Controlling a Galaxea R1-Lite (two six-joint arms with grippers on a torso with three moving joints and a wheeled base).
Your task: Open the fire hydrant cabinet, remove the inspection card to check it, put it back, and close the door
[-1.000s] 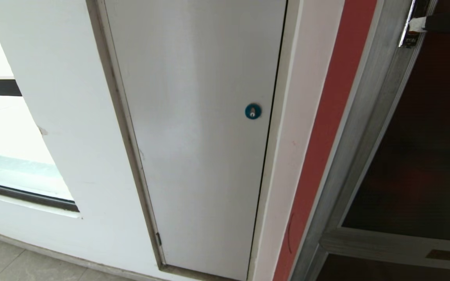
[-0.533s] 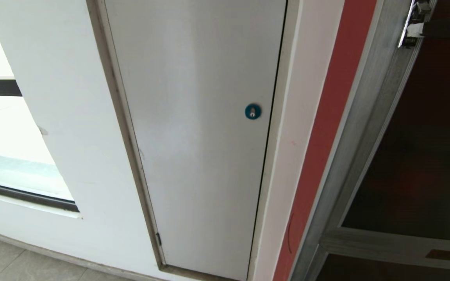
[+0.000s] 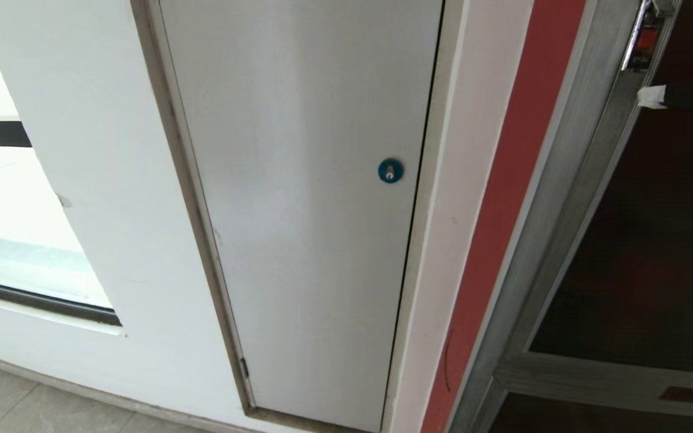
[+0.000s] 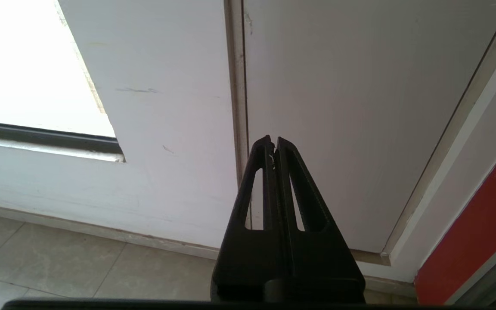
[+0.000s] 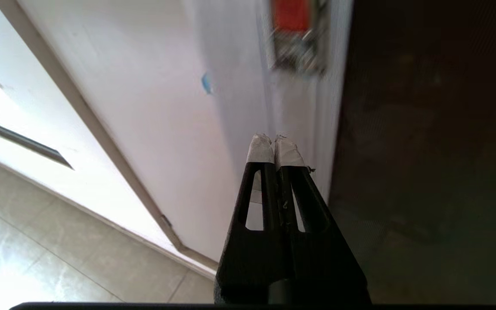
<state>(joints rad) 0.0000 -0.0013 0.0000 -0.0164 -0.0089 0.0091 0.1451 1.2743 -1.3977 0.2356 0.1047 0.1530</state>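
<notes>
At the upper right of the head view, the right gripper [image 3: 649, 97], its white-taped black fingers pressed together and holding nothing, hung just below the small red latch [image 3: 646, 38] on the silver-framed, dark tinted glass door [image 3: 641, 240] of the fire hydrant cabinet [image 3: 569, 180], which stood closed. The inspection card was not visible. The left gripper [image 4: 273, 144], also clamped empty, pointed at the plain white door with a round blue lock [image 3: 390, 171], left of centre.

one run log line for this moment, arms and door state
right gripper: shut, empty, below red latch | left gripper: shut, parked by white door | door: closed
</notes>
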